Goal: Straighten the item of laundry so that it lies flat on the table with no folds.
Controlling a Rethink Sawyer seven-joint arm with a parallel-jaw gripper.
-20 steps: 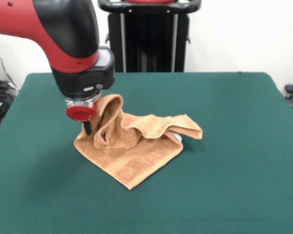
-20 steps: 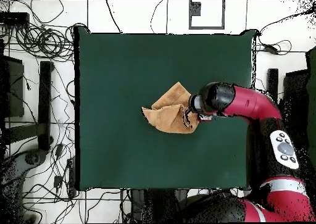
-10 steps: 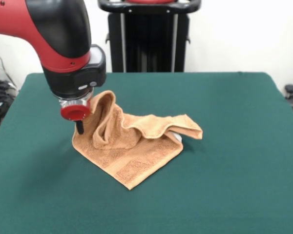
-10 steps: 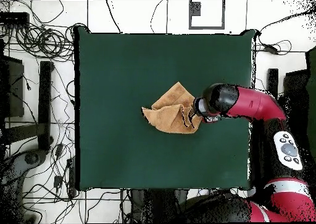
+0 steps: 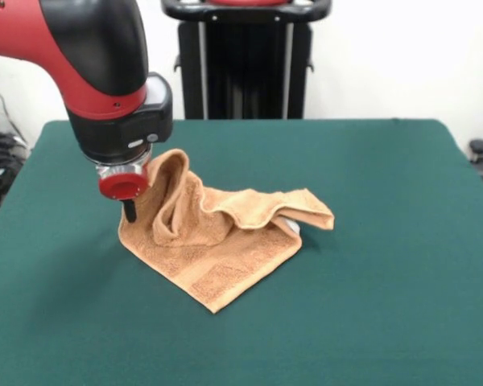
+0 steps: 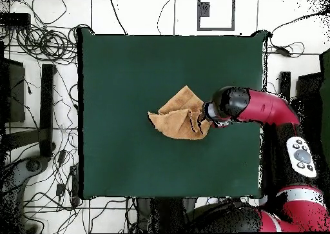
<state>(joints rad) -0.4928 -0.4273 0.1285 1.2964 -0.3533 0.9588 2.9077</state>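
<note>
The orange-tan towel lies crumpled near the middle of the green table, with one edge pulled up into a tall fold by my wrist. A flat corner with the woven band points toward the table's front. My gripper is at the towel's left corner, low over the table and shut on the raised edge. Only one dark finger shows below the red flange. In the overhead view the towel sits mid-table with the gripper at its right edge.
A black pedestal stand rises behind the table's far edge. My red arm reaches in over the table's right edge in the overhead view. Cables lie on the floor beside the table.
My gripper has moved a little to the left in the front view, dragging the towel's left corner and raised fold with it. It has hardly moved over the last half second.
</note>
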